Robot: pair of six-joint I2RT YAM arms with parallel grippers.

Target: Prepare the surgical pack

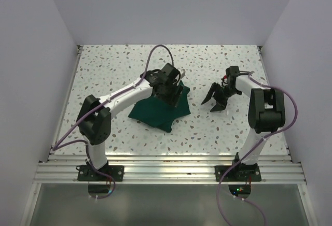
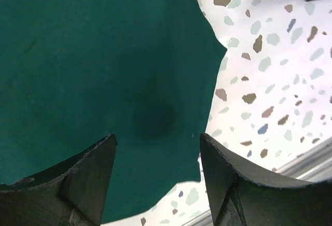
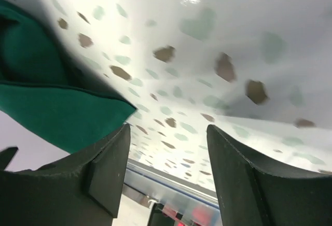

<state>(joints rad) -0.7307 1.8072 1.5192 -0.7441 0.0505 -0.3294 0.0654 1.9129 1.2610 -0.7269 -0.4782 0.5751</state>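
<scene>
Centrally, a little left of the middle of the white speckled terrazzo worktop (image 1: pixel 223 65), lies the surgical pack (image 1: pixel 155 113), a dark green matte fabric drape, plain and unmarked. It rests flat in a loose, irregular fold. One pointed corner is directed toward the right edge of the worktop and another toward the near edge.

The left pincer (image 1: pixel 175 97) is poised over the far right part of the surgical pack. In the left wrist view its two dark fingers (image 2: pixel 88 179) stand apart with smooth green cloth spread beneath and between them, and nothing is clamped. Whether the fingertips touch the cloth cannot be told.

The right pincer (image 1: pixel 213 101) sits over bare worktop just beside the right-hand corner of the surgical pack, clear of it. Its jaws are likewise apart and empty. The right wrist view shows speckled surface between the fingers and the green corner off to one side.

Handling, as judged from these views: the fabric is probably light, soft and limp. It would sag and unfold under its own weight when lifted and would keep no shape unsupported. Its matte weave should give the fingers fair friction, so slipping is a lesser concern than bunching.

A pinch on the flat middle would likely gather only the uppermost layer. The better purchase is a free corner or hem, taken through the full thickness. The right-hand corner suits the right pincer, and the far edge suits the left. Lifting one corner alone may drag the remainder across the worktop.
</scene>
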